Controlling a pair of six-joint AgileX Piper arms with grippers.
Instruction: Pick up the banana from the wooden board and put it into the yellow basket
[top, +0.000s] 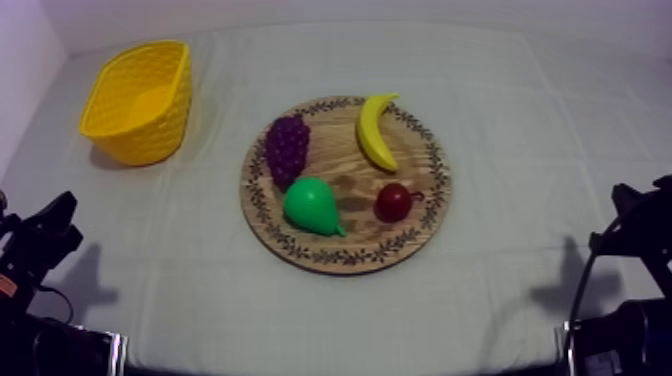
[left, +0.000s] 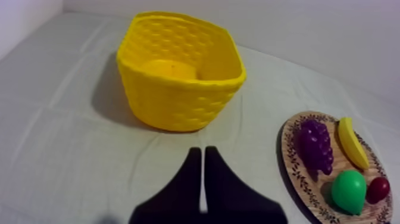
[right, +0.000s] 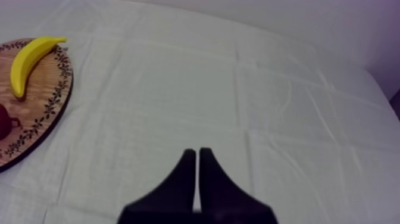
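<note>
The yellow banana (top: 376, 131) lies on the far right part of the round wooden board (top: 420, 235) in the middle of the table, beside the grapes (top: 287, 149), a green pear (top: 312, 206) and a small red fruit (top: 393, 202). The empty yellow basket (top: 138, 100) stands at the far left. My left gripper (top: 55, 220) hangs in the air at the left edge, its fingers (left: 191, 179) shut into a wedge that points toward the basket (left: 178, 68). My right gripper (top: 630, 205) hangs in the air at the right edge, shut, with the banana (right: 28, 59) far off beside it.
Bare grey-white cloth (top: 520, 120) stretches between the board and both arms. The wall runs along the table's far edge.
</note>
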